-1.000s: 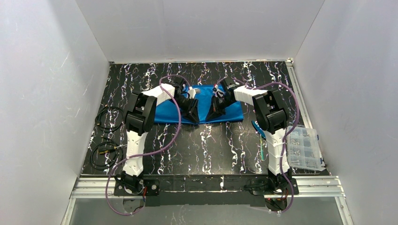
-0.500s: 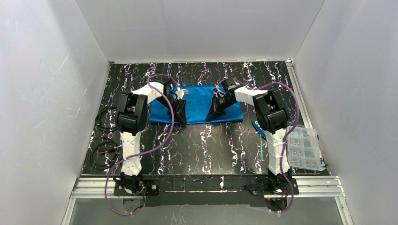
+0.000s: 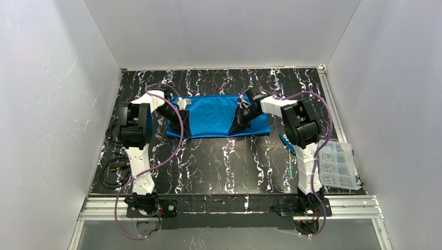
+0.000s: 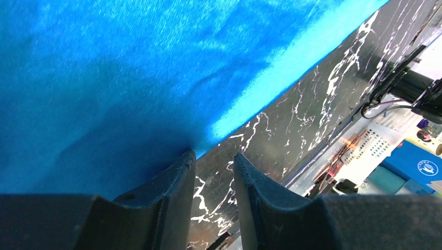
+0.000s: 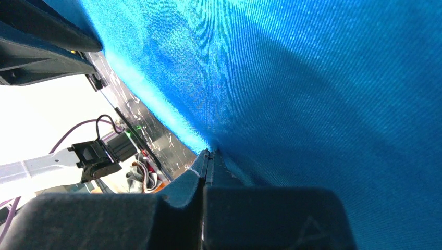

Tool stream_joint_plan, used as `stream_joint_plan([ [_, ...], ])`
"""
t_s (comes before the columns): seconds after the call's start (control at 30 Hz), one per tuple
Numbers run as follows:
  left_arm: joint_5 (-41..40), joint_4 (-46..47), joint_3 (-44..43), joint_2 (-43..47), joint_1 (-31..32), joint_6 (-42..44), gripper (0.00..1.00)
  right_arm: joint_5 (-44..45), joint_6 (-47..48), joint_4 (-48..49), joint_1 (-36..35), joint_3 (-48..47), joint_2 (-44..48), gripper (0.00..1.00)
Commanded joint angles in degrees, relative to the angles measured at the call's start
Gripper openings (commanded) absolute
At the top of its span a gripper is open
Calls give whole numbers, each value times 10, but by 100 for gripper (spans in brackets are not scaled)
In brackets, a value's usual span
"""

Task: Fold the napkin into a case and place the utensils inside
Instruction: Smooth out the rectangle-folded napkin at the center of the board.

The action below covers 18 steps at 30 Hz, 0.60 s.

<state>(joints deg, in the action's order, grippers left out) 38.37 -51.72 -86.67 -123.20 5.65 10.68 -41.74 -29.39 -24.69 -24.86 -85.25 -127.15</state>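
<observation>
Black table (image 3: 229, 161) veined white like marble, blue napkin (image 3: 219, 117) lying across its far middle, slender utensils (image 3: 290, 167) near right, clear plastic box (image 3: 339, 165) beside them, 2 black cable coils (image 3: 107, 177) left.

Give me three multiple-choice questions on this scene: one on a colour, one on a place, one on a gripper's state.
1. What colour is the napkin? A) red B) bright blue C) white
2. Where is the clear plastic box? A) on the napkin B) far left corner C) by the table's right edge
3. How is the right gripper? A) shut on the napkin's edge B) wide open in the air C) holding a fork
1 B: the cloth is bright blue in every view. 2 C: the top view shows it there. 3 A: its wrist view shows closed jaws pinching the hem.
</observation>
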Motion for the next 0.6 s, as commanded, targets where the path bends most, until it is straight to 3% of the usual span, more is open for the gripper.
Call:
stream_joint_plan([
  [0.0, -21, -37, 15, 47, -15, 38, 31, 57, 17, -18, 1, 16, 5, 1],
  [0.57, -118, -60, 32, 86, -111, 112, 30, 61, 16, -20, 1, 19, 15, 1],
])
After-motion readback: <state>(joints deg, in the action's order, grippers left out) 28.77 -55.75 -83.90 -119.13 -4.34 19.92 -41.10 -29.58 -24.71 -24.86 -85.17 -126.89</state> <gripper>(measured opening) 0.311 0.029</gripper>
